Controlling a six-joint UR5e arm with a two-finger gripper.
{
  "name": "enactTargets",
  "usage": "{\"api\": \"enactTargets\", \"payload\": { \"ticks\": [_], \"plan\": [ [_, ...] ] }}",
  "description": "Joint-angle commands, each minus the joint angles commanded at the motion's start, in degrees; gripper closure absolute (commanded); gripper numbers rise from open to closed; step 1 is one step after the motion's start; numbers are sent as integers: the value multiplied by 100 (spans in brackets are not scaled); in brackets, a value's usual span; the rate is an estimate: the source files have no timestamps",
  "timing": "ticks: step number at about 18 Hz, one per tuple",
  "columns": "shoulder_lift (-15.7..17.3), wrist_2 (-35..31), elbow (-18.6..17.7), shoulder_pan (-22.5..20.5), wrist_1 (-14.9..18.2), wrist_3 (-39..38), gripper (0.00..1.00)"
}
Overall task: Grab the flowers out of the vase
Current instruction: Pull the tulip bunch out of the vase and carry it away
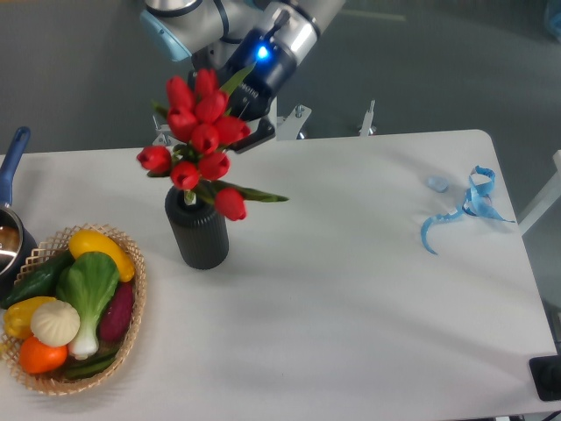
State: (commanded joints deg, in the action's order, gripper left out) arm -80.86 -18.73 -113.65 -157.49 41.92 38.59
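Observation:
The flowers (201,140), a bunch of red tulip buds with green leaves, hang raised above the vase (197,231), a black ribbed cylinder standing left of centre on the white table. Only the stem ends still reach the vase's mouth. My gripper (246,116) is shut on the flowers at the back of the bunch; its fingers are mostly hidden behind the buds. A blue light glows on the wrist above it.
A wicker basket (133,326) with toy vegetables sits at the front left. A pot with a blue handle (12,158) is at the left edge. A blue ribbon (465,208) lies at the right.

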Motion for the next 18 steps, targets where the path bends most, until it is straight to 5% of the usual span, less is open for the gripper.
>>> {"api": "enactTargets", "payload": {
  "ticks": [6, 9, 12, 18],
  "plan": [
    [-79, 19, 317, -606, 0, -2, 100],
    [-288, -69, 326, -915, -9, 708, 100],
    [-430, -971, 335, -959, 9, 1632, 100],
    [-895, -3134, 308, -862, 26, 2064, 100]
  ]
}}
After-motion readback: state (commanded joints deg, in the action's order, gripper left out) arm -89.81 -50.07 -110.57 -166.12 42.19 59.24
